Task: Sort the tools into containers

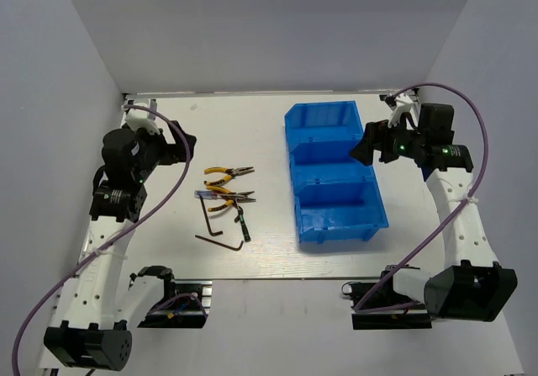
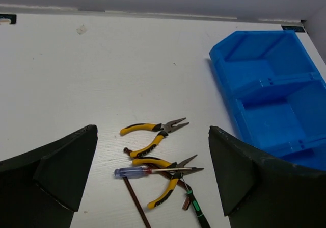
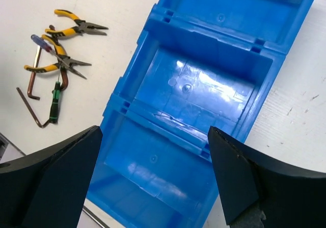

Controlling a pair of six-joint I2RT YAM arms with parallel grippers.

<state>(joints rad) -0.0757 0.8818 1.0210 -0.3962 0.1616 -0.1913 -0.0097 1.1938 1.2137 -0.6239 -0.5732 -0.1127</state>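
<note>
1. Two yellow-and-black-handled pliers [image 1: 227, 172], thin dark L-shaped hex keys [image 1: 220, 238] and a blue-handled screwdriver [image 2: 130, 172] lie clustered on the white table [image 1: 252, 115].
2. Three joined bright blue plastic bins [image 1: 340, 225] stand right of them.
3. The left gripper [image 2: 153, 169] hovers left of and behind the tools, jaws wide apart.
4. The right gripper [image 3: 155, 172] hangs over the bins, jaws apart.

My two white arms [image 1: 105, 258], black at every joint, trail purple cables [image 1: 188, 161]; green lights [image 1: 402, 147] dot the right wrist.

No readable text, seemingly
</note>
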